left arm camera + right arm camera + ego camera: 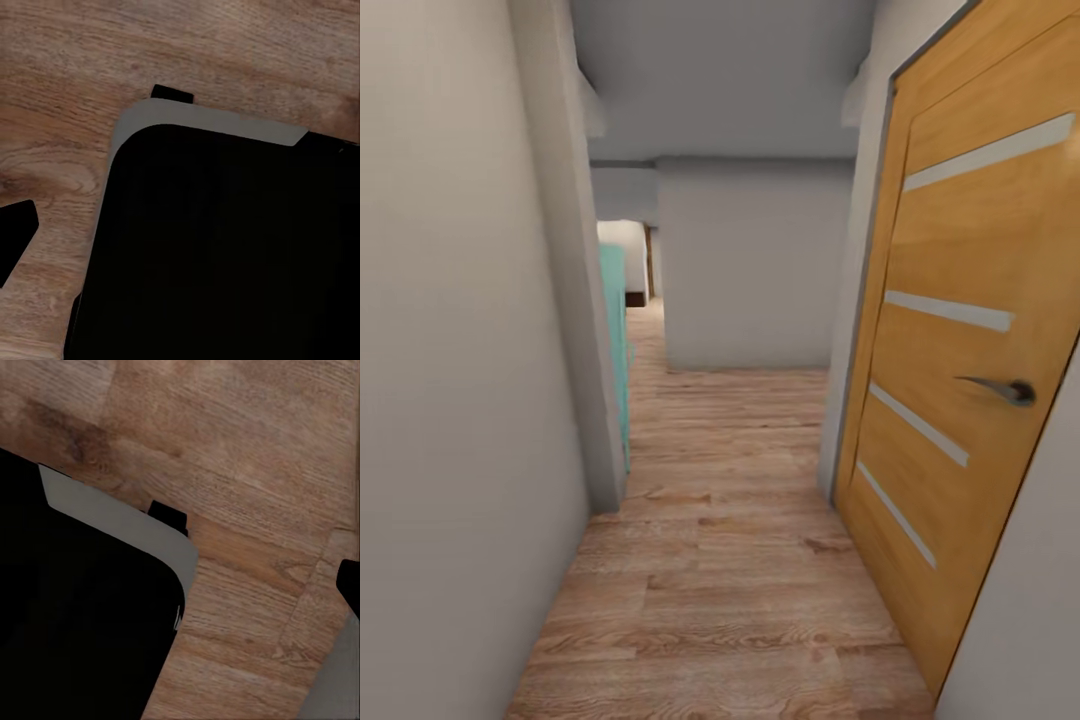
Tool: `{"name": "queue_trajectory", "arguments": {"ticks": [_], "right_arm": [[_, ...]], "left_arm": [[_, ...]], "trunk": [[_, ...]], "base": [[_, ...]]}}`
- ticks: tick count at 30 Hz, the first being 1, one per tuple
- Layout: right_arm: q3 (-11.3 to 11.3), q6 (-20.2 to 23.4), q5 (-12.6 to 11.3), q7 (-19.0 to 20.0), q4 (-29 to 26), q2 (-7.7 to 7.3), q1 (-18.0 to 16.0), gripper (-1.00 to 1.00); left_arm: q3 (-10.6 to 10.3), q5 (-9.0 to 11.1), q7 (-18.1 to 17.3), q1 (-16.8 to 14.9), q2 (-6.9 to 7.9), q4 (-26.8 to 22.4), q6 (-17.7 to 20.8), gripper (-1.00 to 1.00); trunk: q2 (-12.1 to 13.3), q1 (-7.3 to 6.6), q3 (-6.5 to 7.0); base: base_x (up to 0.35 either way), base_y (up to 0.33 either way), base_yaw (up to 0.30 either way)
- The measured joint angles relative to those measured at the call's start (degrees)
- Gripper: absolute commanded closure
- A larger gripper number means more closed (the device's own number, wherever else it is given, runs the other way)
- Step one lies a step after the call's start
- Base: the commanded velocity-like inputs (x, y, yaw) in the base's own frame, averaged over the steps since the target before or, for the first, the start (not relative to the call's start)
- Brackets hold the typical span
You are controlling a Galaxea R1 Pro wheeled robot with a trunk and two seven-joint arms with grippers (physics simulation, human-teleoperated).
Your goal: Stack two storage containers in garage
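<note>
Hallway wood floor (740, 560) | orange door (970, 340) at right | both wrists face floorboards | tool states unreadable

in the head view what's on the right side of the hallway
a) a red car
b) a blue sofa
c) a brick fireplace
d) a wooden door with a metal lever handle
d: a wooden door with pale horizontal strips and a metal lever handle stands along the right side of the hallway, above the wood plank floor.
</note>
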Motion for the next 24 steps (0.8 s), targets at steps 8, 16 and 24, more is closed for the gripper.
{"name": "queue_trajectory", "arguments": {"ticks": [8, 16, 24], "right_arm": [[-0.03, 0.07, 0.0, 0.09, 0.0, 0.08, 0.0, -1.0], [-0.09, 0.09, -0.07, 0.08, 0.0, 0.08, 0.0, -1.0], [-0.13, 0.09, -0.01, 0.08, 0.0, 0.2, 0.0, -1.0]], "left_arm": [[-0.06, 0.03, 0.0, 0.0, -0.01, 0.0, 0.01, -1.0], [-0.08, 0.03, 0.0, 0.0, -0.01, 0.0, 0.37, -1.0], [-0.08, 0.09, 0.0, 0.0, -0.01, 0.0, 0.55, -1.0]], "trunk": [[0.0, 0.0, 0.0], [0.0, 0.0, 0.0], [0.0, 0.0, 0.0]], "base": [[0.322, 0.0, 0.119], [0.322, 0.0, 0.004], [0.322, 0.0, 0.0]]}}
